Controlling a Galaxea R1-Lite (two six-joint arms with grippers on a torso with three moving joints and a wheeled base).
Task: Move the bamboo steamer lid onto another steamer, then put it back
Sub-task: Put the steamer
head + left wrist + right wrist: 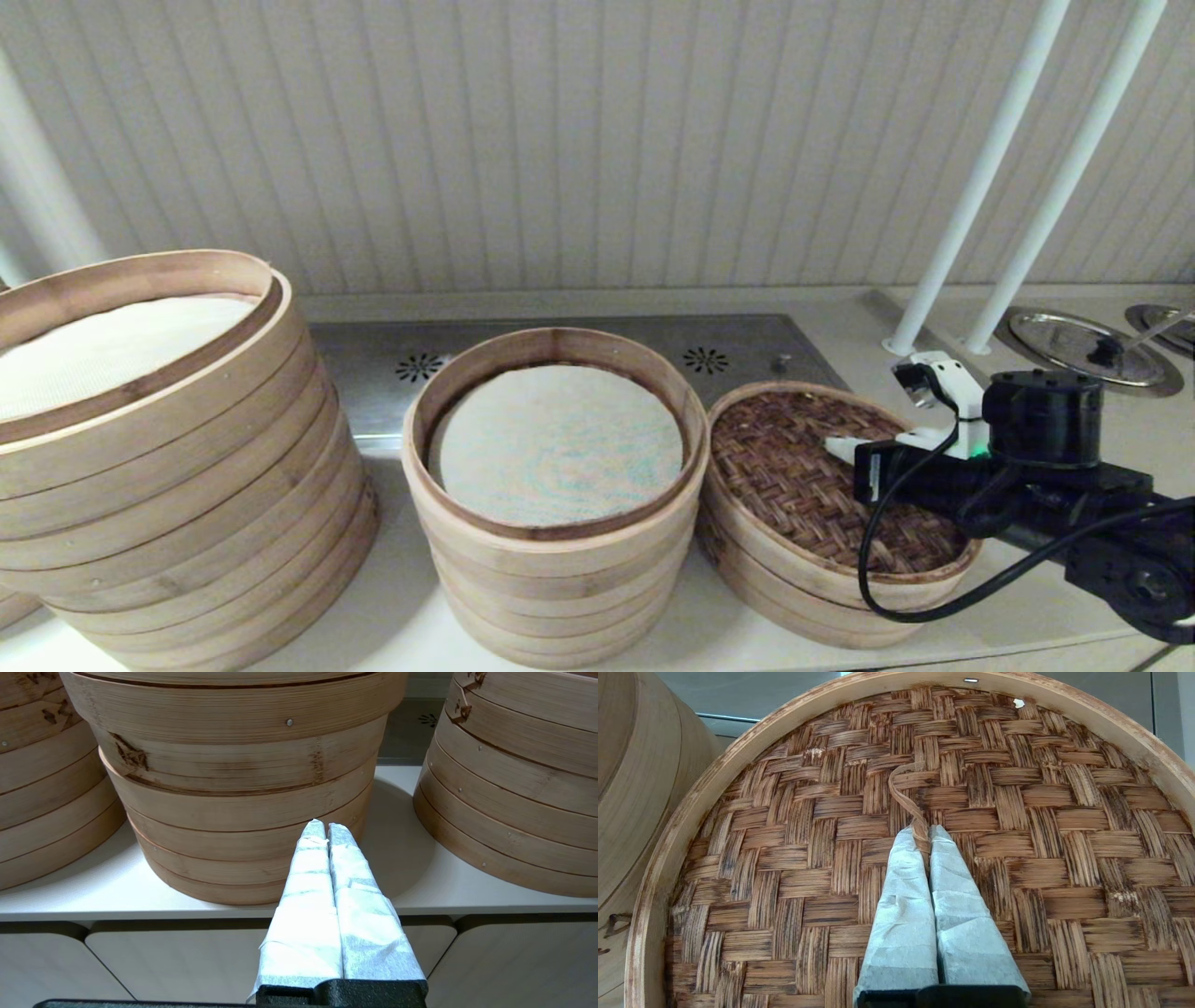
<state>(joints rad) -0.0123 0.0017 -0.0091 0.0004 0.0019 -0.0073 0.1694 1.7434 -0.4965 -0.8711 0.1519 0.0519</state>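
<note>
Pinching the woven bamboo steamer lid's (924, 835) thin strip loop, right gripper (923, 833) fingers clenched.

1. Dark brown herringbone-woven bamboo, rough and matt, inside a pale smooth band: the bamboo steamer lid (822, 485), lower right.
2. Pale layered bamboo rings, matt whitish green-flecked liner: another steamer (553, 495), centre.
3. Glossy brushed metal: panel (597, 359) behind.
4. Matt white wrapping, creased: right gripper (923, 833) fingers.
</note>
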